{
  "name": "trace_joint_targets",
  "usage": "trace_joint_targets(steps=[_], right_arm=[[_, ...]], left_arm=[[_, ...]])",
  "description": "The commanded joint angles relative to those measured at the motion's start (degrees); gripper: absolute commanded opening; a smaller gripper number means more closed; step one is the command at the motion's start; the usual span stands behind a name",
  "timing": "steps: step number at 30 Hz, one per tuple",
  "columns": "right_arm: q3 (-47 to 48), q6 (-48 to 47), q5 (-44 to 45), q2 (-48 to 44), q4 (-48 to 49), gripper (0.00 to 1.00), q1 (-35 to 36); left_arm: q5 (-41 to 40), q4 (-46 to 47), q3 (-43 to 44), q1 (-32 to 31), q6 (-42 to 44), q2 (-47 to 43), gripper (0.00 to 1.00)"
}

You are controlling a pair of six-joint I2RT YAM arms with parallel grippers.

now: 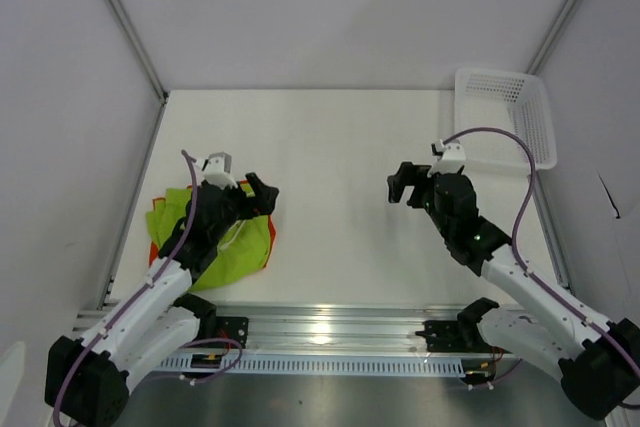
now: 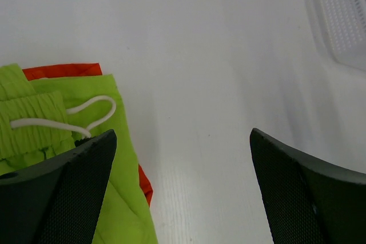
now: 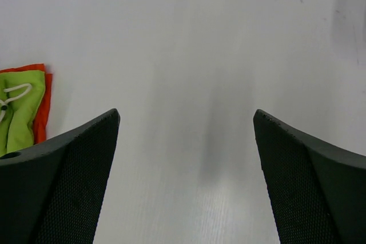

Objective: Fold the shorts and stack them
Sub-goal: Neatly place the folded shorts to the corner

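Lime green fabric shorts [image 1: 228, 247] atop orange-red fabric shorts [image 2: 63, 71] lie just left of our wide-open left gripper [image 1: 260, 194]. Our right gripper [image 1: 402, 185], equally wide, is well apart

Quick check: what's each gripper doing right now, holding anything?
Left gripper: open, holding nothing; the lime green shorts lie by its left finger.
Right gripper: open, holding nothing, over the table.

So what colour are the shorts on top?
The top shorts are lime green; left wrist view shows it best.
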Motion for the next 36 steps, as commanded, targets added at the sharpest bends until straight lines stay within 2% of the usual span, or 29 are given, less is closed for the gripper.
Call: trace_joint_targets(steps=[1, 7, 12, 16, 36], right_arm=[[-5.2, -1.4, 6.1, -6.3, 4.8, 1.00, -0.1], [-17.8, -0.1, 11.0, -12.3, 11.6, 0.99, -0.1], [-21.1, -0.2, 10.9, -9.7, 16.9, 0.99, -0.1], [-20.7, 0.2, 11.4, -7.0, 17.3, 0.99, -0.1], [-19.9, 0.5, 11.0, -6.8, 16.6, 1.00, -0.1]], left_arm=[[-2.4, 9.6, -7.7, -1.5, 2.5, -6.7, 0.99], [-3.0, 9.0, -12.0, -2.5, 6.3, -15.6, 0.99], [-3.8, 9.6, -16.4, -2.5, 6.8, -18.4, 0.99], [-4.1, 10.5, -18.0, -2.4, 6.9, -21.1, 0.99], [-6.3, 9.4, -16.8, -2.5, 6.8, -18.8, 0.99]])
